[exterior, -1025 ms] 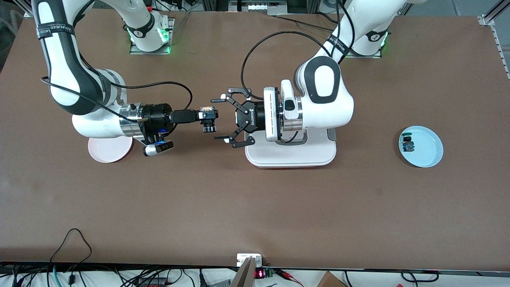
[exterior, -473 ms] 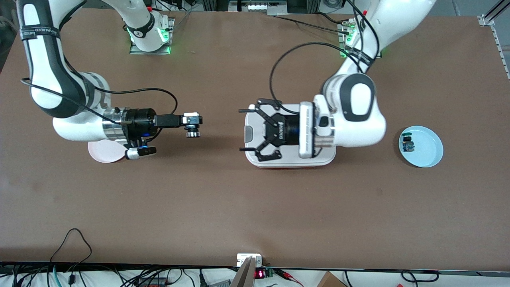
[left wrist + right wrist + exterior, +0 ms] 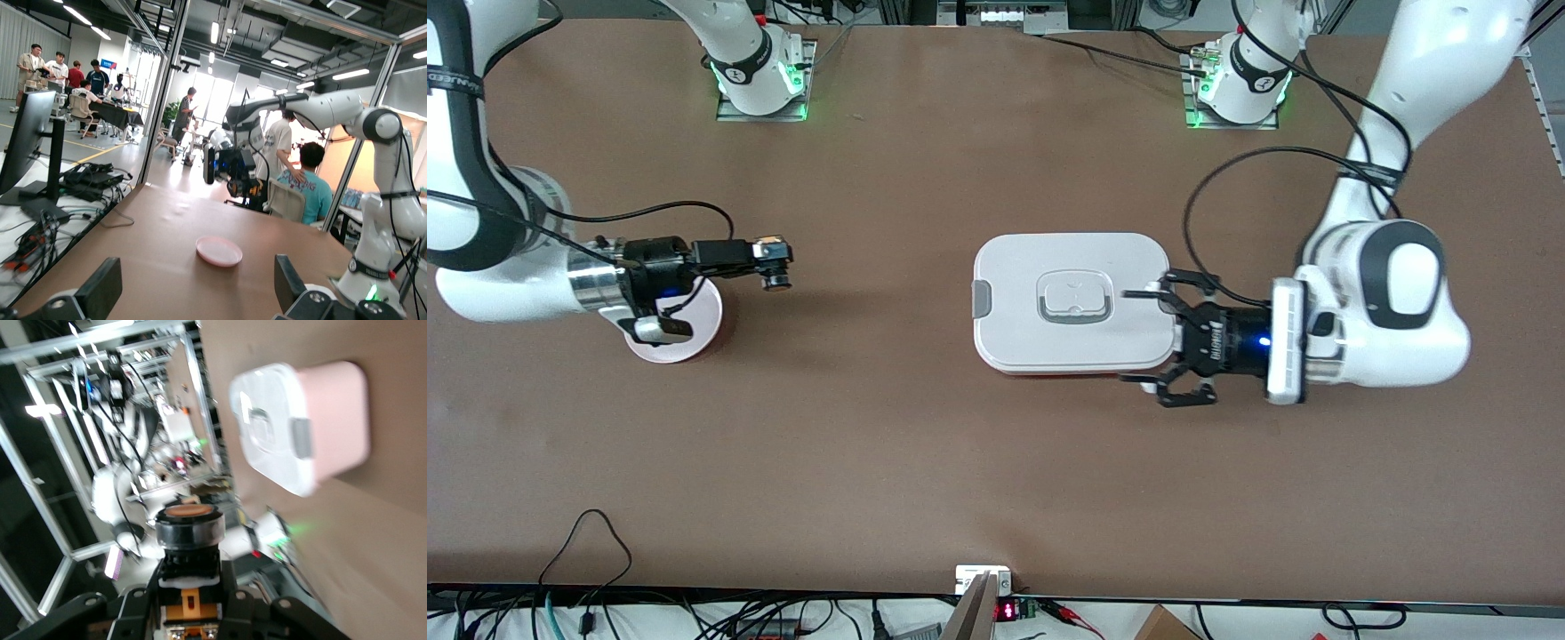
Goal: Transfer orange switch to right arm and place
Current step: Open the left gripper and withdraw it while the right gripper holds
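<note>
The orange switch (image 3: pixel 779 277), a small black cylinder with an orange cap (image 3: pixel 189 512), is clamped in my right gripper (image 3: pixel 775 255), which is shut on its base. That gripper hangs over bare table beside the pink plate (image 3: pixel 698 342), with its wrist above the plate. In the right wrist view the fingers (image 3: pixel 140 607) squeeze the switch's body from both sides. My left gripper (image 3: pixel 1136 336) stands open and empty at the edge of the white-lidded box (image 3: pixel 1014 338), at the left arm's end of it. In the left wrist view its fingers (image 3: pixel 100 293) are spread wide.
The pink box with a white lid (image 3: pixel 300 427) sits mid-table, its handle (image 3: pixel 1073 300) on top. The pink plate (image 3: pixel 219 251) is bare where it shows. The left arm's forearm (image 3: pixel 1378 320) hangs over the table toward its own end.
The right arm has drawn back toward its own end with the switch, and is still moving, now by the pink plate. The left arm has pulled away toward its end, uncovering the box and now covering the blue plate.
</note>
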You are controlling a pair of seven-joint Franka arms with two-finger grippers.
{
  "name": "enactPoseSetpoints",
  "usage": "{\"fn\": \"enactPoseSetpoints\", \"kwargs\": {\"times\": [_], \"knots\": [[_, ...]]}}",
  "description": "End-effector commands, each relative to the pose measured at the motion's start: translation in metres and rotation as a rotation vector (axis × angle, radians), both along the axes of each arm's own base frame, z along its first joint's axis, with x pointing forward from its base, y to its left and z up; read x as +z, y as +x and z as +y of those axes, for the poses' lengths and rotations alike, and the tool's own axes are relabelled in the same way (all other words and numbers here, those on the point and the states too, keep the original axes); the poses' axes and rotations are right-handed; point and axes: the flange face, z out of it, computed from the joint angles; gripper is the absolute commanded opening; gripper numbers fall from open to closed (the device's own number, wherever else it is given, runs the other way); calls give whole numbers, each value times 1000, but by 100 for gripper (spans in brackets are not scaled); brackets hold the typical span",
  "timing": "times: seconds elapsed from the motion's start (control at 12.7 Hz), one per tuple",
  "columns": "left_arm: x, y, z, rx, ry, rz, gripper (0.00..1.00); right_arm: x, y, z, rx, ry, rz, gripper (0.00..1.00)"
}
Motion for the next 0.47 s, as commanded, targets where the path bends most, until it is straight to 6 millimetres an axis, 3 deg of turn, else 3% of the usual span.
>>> {"fn": "enactPoseSetpoints", "kwargs": {"times": [0.0, 0.08, 0.16, 0.24, 0.32, 0.39], "knots": [[-26, 13, 49, 12, -9, -72, 100, -8, -15, -25, 137, -113, -98, 4], [-37, 17, 98, 63, -32, -51, 100, -11, -21, -35, 213, -178, -157, 4], [-52, 19, 130, 78, -44, -32, 100, -15, -26, -47, 281, -232, -201, 4], [-51, 21, 155, 84, -23, -45, 100, -21, -30, -59, 339, -285, -225, 5], [-47, 19, 192, 80, 56, -59, 100, -26, -32, -69, 386, -333, -251, 4], [-37, 18, 212, 69, 112, -84, 100, -30, -31, -77, 429, -388, -292, 5]]}}
